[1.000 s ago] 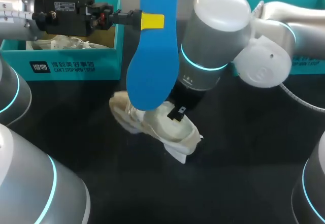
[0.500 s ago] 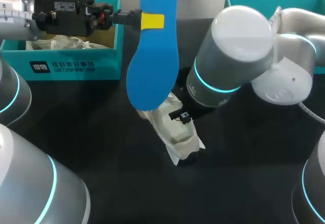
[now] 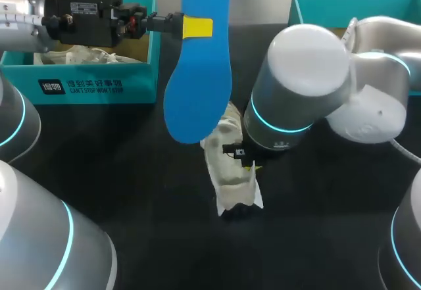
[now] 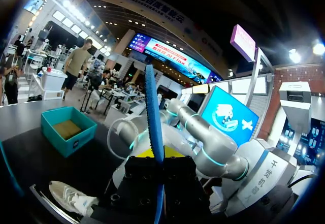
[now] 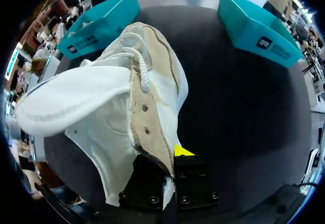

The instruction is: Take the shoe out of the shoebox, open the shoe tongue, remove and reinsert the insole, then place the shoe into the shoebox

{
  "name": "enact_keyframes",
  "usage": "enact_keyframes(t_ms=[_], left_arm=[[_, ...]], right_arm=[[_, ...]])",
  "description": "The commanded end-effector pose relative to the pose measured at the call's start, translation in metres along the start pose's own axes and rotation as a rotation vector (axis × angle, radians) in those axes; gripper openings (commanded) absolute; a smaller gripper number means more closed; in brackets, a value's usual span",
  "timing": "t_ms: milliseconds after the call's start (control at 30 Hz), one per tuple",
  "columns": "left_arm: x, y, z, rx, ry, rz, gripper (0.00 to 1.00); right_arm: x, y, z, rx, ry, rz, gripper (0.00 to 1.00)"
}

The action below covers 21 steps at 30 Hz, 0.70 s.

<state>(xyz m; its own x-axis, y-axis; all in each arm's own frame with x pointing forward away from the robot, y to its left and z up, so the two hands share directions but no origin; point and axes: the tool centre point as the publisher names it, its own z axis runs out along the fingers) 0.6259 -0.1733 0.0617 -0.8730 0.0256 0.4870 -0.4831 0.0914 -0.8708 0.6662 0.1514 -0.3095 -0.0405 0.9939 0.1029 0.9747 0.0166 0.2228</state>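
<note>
A long blue insole (image 3: 197,73) hangs upright over the table's middle, and my left gripper (image 3: 196,27) is shut on its upper part. In the left wrist view the insole (image 4: 154,117) stands edge-on between the fingers of that gripper (image 4: 160,156). Below it lies the white and beige shoe (image 3: 228,165) on the black table, its tongue pulled wide open (image 5: 71,102). My right gripper (image 3: 247,166) is shut on the shoe's side wall by the eyelets; the right wrist view shows that gripper (image 5: 172,155) pinching the beige edge of the shoe (image 5: 152,112).
A teal shoebox (image 3: 85,73) with paper and another white item inside stands at the back left. A second teal box (image 3: 355,4) stands at the back right. Both boxes (image 5: 101,23) (image 5: 256,28) lie beyond the shoe in the right wrist view.
My right arm has swung the shoe round and shifted it to the right, so it now lies lengthwise under the insole. The left arm and the insole have stayed still.
</note>
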Motion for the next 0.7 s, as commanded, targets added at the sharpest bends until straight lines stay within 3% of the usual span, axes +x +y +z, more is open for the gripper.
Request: enact_keyframes(t_ms=[33, 333, 700], left_arm=[[-0.001, 0.0, 0.001, -0.003, 0.0, 0.0, 0.0], [-0.001, 0.0, 0.001, -0.003, 0.0, 0.0, 0.0], [-0.001, 0.0, 0.001, -0.003, 0.0, 0.0, 0.0]], right_arm=[[-0.001, 0.002, 0.01, 0.031, 0.027, 0.071, 0.0], [0.001, -0.009, 0.021, 0.02, 0.063, 0.056, 0.0], [-0.002, -0.021, 0.042, 0.063, 0.099, 0.079, 0.0]])
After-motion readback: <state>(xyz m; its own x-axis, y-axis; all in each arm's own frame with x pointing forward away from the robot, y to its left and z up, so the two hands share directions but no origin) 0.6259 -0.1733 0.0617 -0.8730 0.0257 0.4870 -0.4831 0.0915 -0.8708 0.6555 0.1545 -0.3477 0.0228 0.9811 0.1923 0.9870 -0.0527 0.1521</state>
